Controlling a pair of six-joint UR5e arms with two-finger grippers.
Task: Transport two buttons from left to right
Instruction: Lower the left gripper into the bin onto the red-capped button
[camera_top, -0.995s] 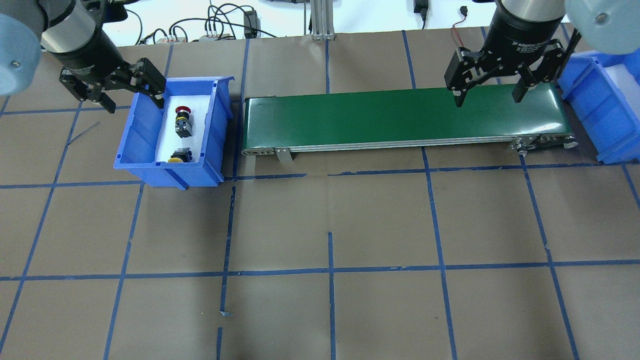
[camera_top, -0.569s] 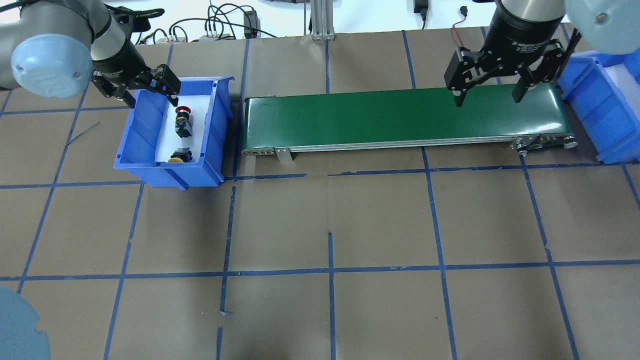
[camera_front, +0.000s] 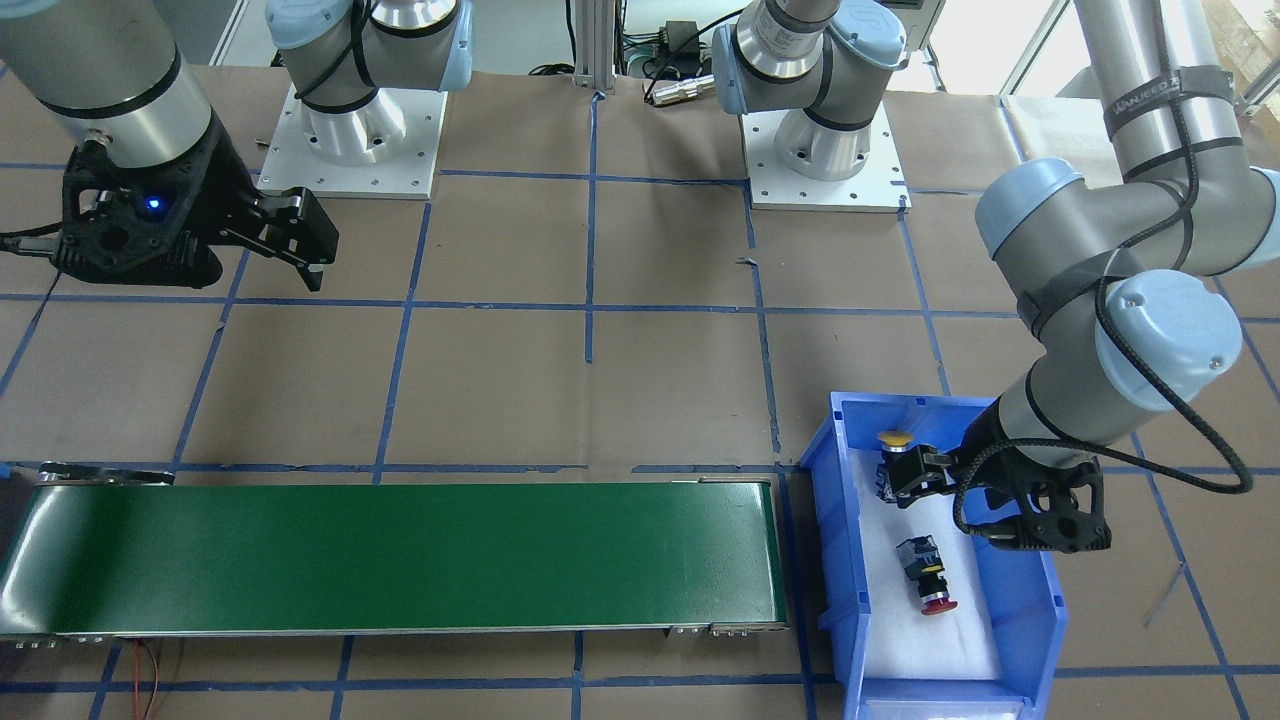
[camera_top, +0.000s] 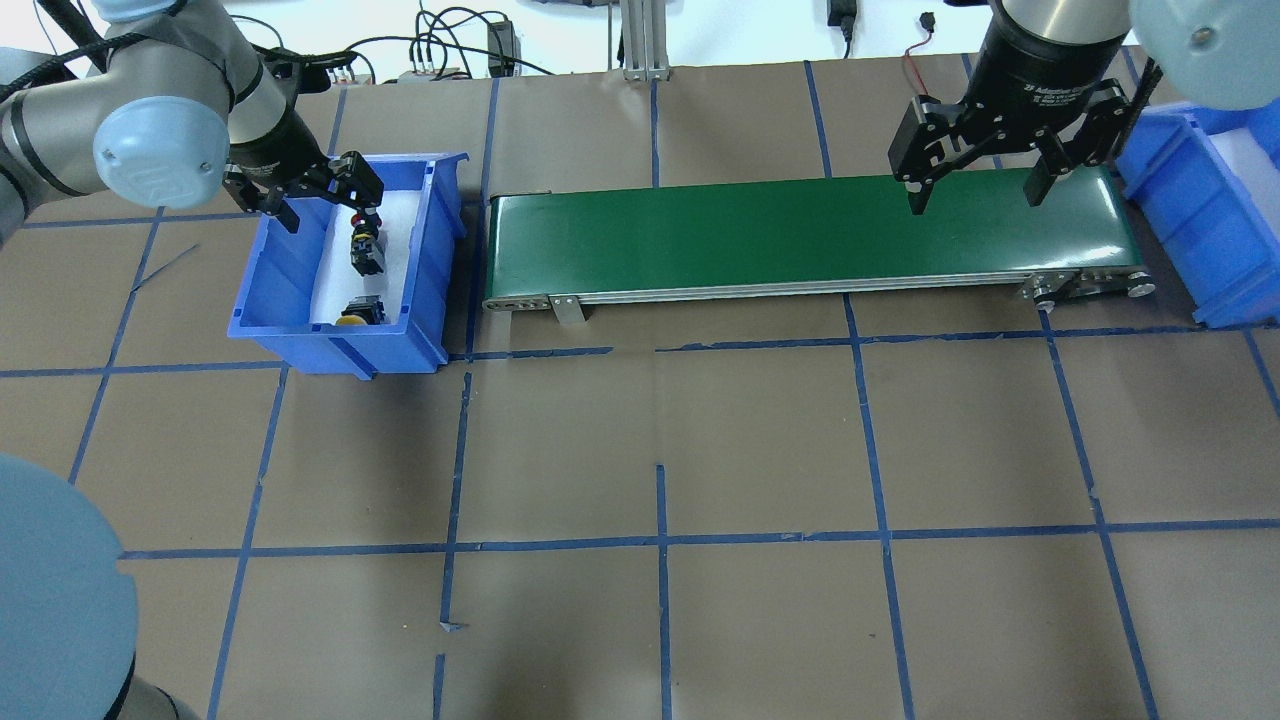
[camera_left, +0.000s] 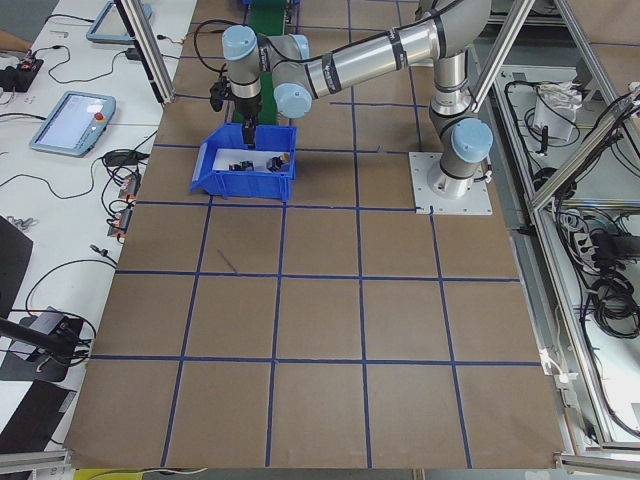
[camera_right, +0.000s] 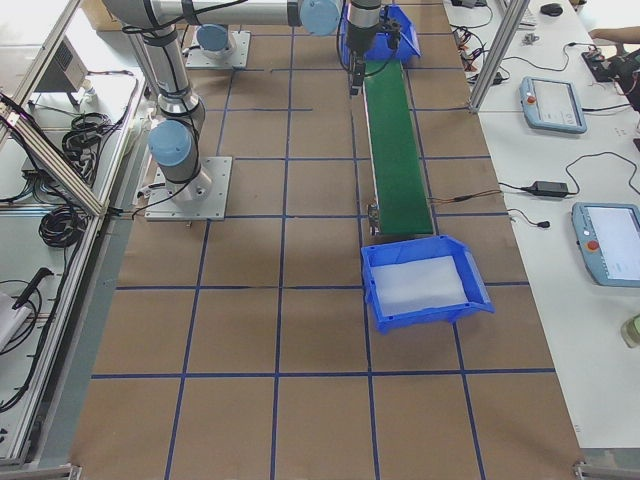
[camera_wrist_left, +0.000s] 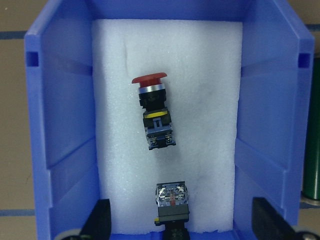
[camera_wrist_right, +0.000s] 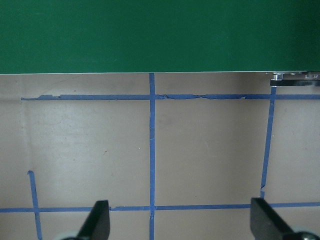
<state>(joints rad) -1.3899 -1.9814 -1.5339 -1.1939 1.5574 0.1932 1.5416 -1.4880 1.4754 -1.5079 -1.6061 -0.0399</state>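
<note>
Open and empty: left black two-finger gripper, over blue plastic bin. Centred between its fingertips, lower down, untouched: yellow-capped push-button switch. Farther ahead: red mushroom-capped push-button switch. Both lying on white foam liner. Well apart: right gripper, open over table beside green conveyor belt.

Two buttons, two bins — one belt.

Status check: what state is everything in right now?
Red mushroom-cap push-button: lying sideways, ungrasped
Yellow-capped push-button: lying sideways, ungrasped
Left blue plastic bin: holds both buttons
Green conveyor belt: bare
Right blue plastic bin: foam only
Left gripper: open, above that bin
Right gripper: open, empty, above table beside belt
</note>
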